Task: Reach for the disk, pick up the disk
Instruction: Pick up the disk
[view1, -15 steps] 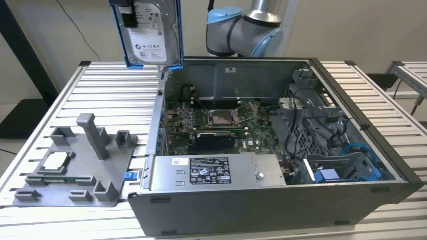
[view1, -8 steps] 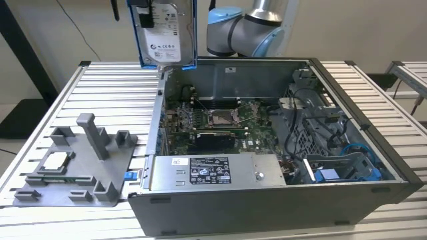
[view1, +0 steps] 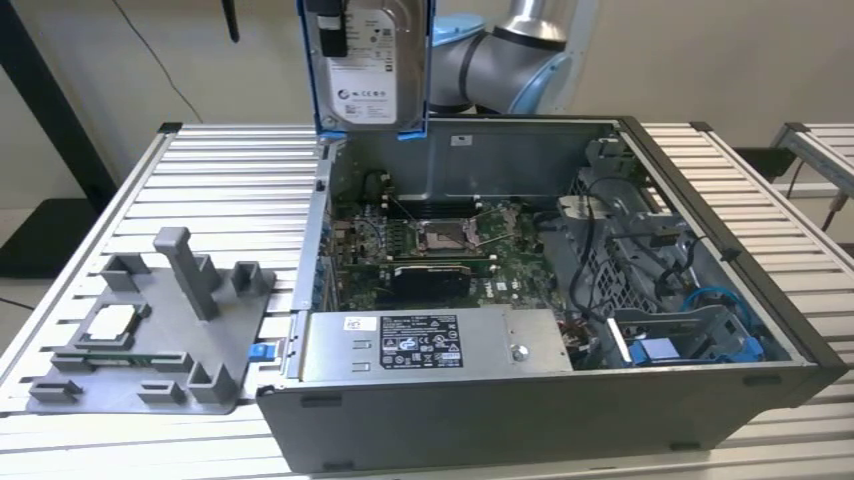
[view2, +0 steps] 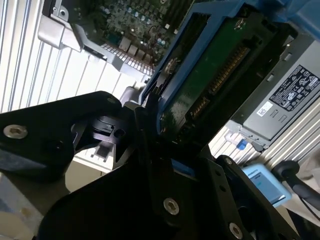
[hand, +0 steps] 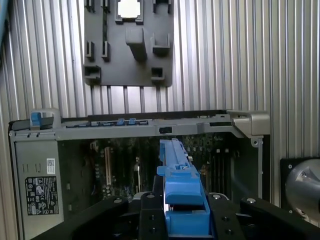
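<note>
legible text: none | disk (view1: 380, 40): white label (view1: 363, 95), print too small to read | power supply (view1: 534, 330): black label (view1: 418, 343) and white sticker (view1: 358, 323), marks illegible | case back wall (view1: 534, 155): small white tag (view1: 461, 140), unreadable

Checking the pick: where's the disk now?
Exterior view: the disk hangs upright above the open computer case's far wall; first wrist view shows the gripper clamped on it.

Likely lab: slatted bench (view1: 214, 160), opened computer (view1: 467, 420)

disk (view1: 367, 70) above computer case (view1: 534, 425), holder plate (view1: 167, 345) beside case, exterior view's left
</note>
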